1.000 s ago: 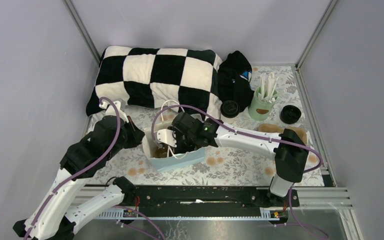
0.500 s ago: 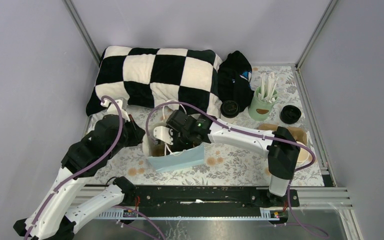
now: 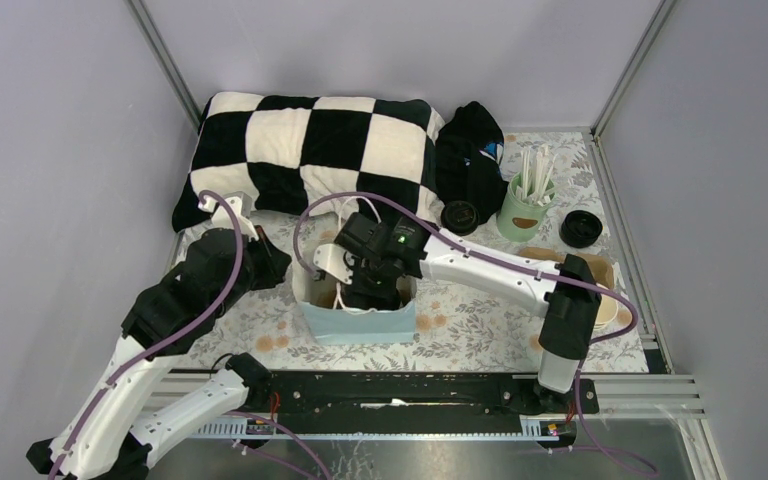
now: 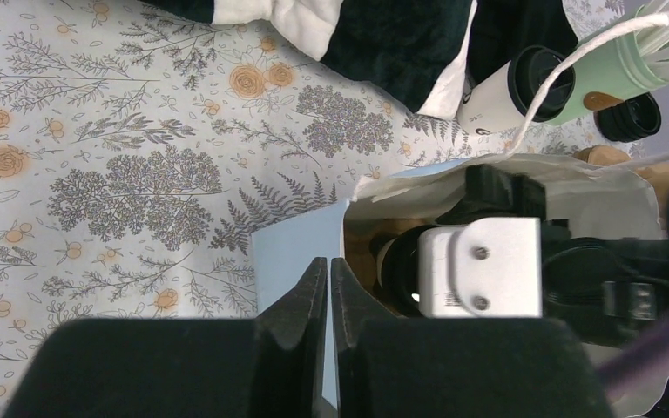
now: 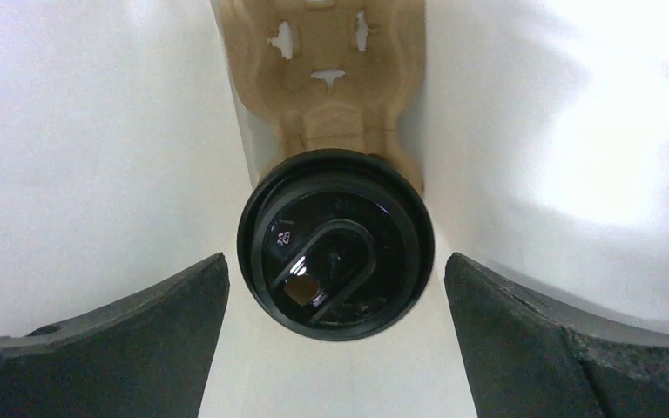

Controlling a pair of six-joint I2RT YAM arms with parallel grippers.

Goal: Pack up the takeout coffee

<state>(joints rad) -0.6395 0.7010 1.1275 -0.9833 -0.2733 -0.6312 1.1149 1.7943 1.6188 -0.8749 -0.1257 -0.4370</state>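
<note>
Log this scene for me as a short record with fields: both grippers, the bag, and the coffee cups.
left gripper: shut, empty, beside bag
right gripper: open, down inside bag, fingers either side of cup, not touching
bag: light blue, upright, mid-table
cup: lidded, in bag, seated in carrier
carrier: brown pulp, inside bag
second cup: lidded, outside bag, upright by pillow
</note>
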